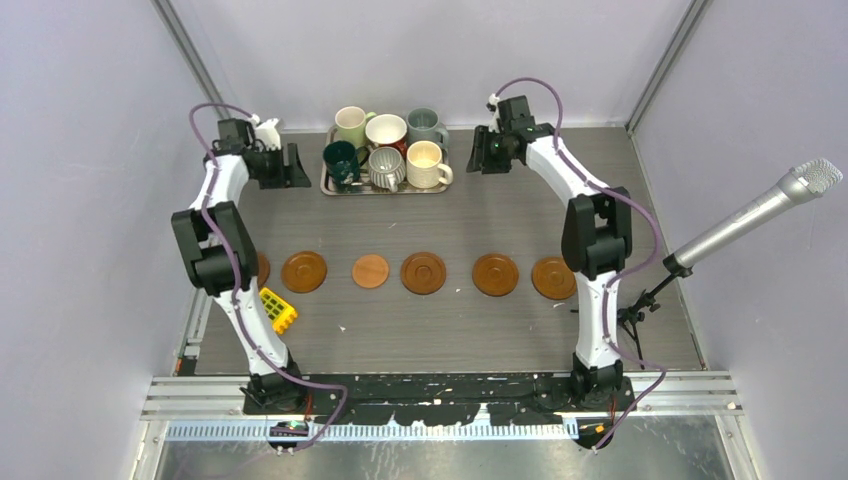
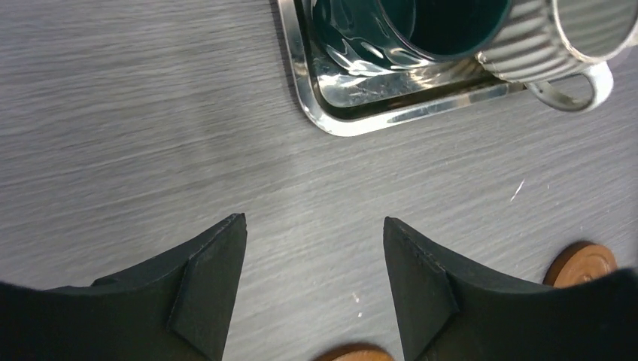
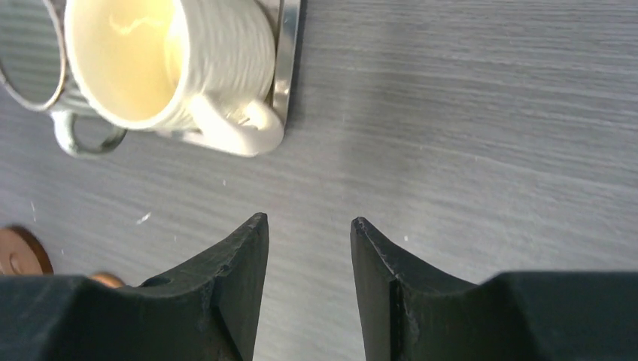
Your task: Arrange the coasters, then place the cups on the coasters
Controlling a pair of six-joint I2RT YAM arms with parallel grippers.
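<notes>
Left claw [image 2: 314, 226]: two black, matte, wedge-shaped fingers [image 2: 214, 278] are held wide apart over bare counter, and nothing is gripped between them.
Right claw [image 3: 309, 222]: the same black wedge fingers are seen, parted by a narrower gap, with nothing held.
Coasters [image 1: 423, 272]: six round, flat, brown wooden discs are laid in one row across the middle of the counter, each apart from the next; concentric rings are turned into most of them.
Plain coaster [image 1: 371, 271]: third from the left, lighter and smoother than the rest.
Leftmost coaster [image 1: 262, 268]: half hidden behind the left arm.
Cups: six handled ceramic mugs are packed upright in two rows of three on the tray, none on a coaster.
Back row: pale green cup [image 1: 351, 125], white cup [image 1: 386, 130] with red showing on its outer wall, grey-blue cup [image 1: 424, 124].
Front row: glossy dark green cup [image 2: 421, 22], grey ribbed cup [image 2: 542, 45] with vertical flutes, cream cup [image 3: 173, 60] with a finely ridged wall and a thick looped handle.
Tray [image 2: 353, 124]: rectangular polished silver metal with rounded corners and a raised rim, set at the far side between the two claws.
Counter [image 1: 450, 330]: grey, with a fine wood grain.
Yellow block [image 1: 278, 310]: small and gridded, beside the left arm, just nearer than the row's left end.
Microphone [image 1: 760, 215]: silver, mesh-headed, on a black stand at the right edge.
</notes>
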